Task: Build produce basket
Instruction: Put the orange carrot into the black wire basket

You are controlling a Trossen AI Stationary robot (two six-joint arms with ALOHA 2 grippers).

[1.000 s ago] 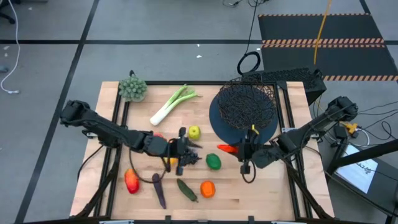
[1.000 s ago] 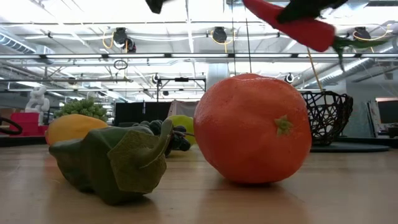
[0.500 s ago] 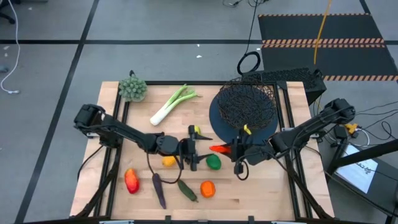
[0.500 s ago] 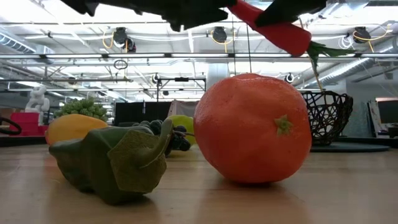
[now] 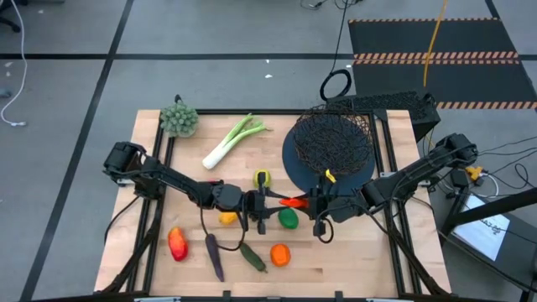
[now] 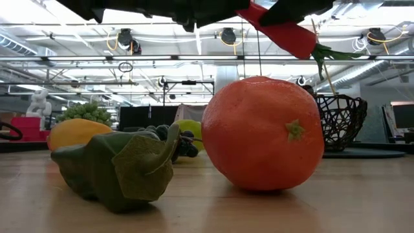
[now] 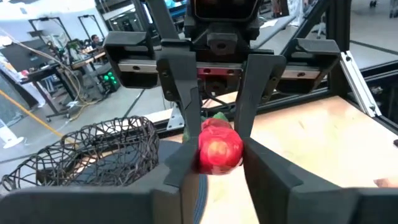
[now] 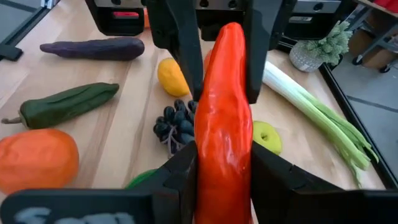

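Grippers numbered two: the left gripper (image 5: pixel 267 201) and right gripper (image 5: pixel 312 202) both pinched one carrot; one basket (image 5: pixel 330 143) stood nearby.

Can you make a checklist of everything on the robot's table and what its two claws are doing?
Surface: wooden table, bare at its right front corner.
Job's things: wire basket at back right, nothing seen in it; leek, lemon, lime, orange, eggplant, apple, grapes lie loose.
Clutter: grey-green bushy clump, back left corner.
Grippers: right tool and left tool both grip the carrot in mid-air, one at each end.
Cables: a coiled cable on the floor behind the table.
Surroundings: grey floor, striped mat.
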